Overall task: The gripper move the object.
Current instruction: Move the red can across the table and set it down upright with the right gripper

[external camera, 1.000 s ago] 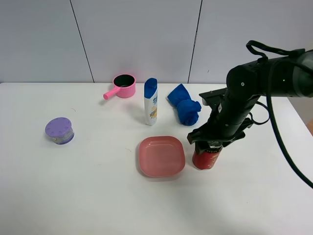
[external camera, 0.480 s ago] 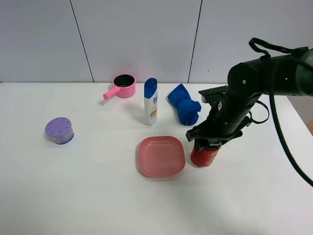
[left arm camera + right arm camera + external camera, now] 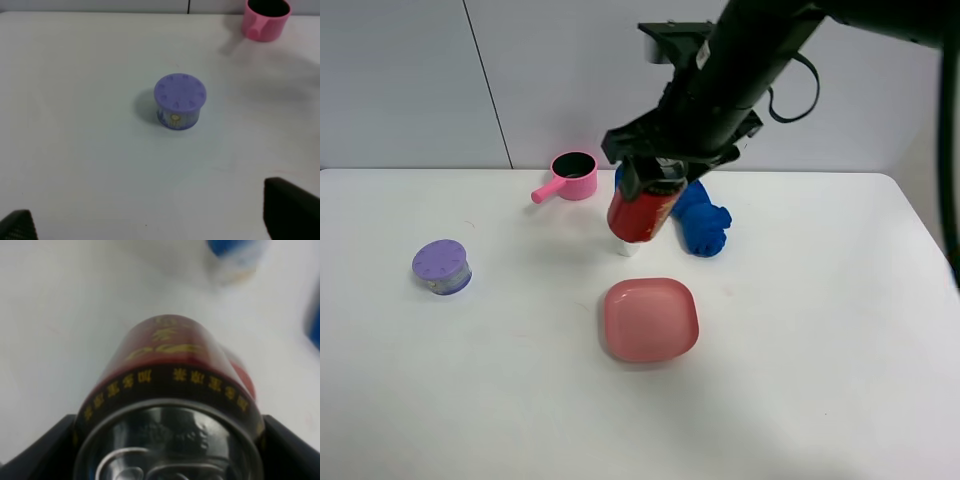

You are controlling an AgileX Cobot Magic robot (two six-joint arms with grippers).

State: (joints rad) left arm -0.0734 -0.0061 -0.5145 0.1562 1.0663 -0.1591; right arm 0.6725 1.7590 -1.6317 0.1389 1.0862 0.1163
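Off to the left, the left gripper (image 3: pixel 155 227) hangs above the white table (image 3: pixel 840 380) with its jaws spread wide and nothing between them; its wrist view looks down on a small purple-lidded container (image 3: pixel 179 101) standing by itself. Farther back and to the right sits a pink pot (image 3: pixel 574 175), its handle pointing left. Near the middle, the right gripper (image 3: pixel 658 172) is clamped around the top of the red can (image 3: pixel 641 210), a black finger pressed against each side. The can is tilted and held clear of the table, between the pink pot and the blue cloth. Its body covers most of the white bottle (image 3: pixel 627 246), so only the bottle's foot shows beneath it. The right wrist view shows the can's silver top and gold lettering close up. Nearer the camera, a pink plate (image 3: pixel 650 318) lies empty on the table. Just right of the can, the crumpled blue cloth (image 3: pixel 706 222) rests on the table.
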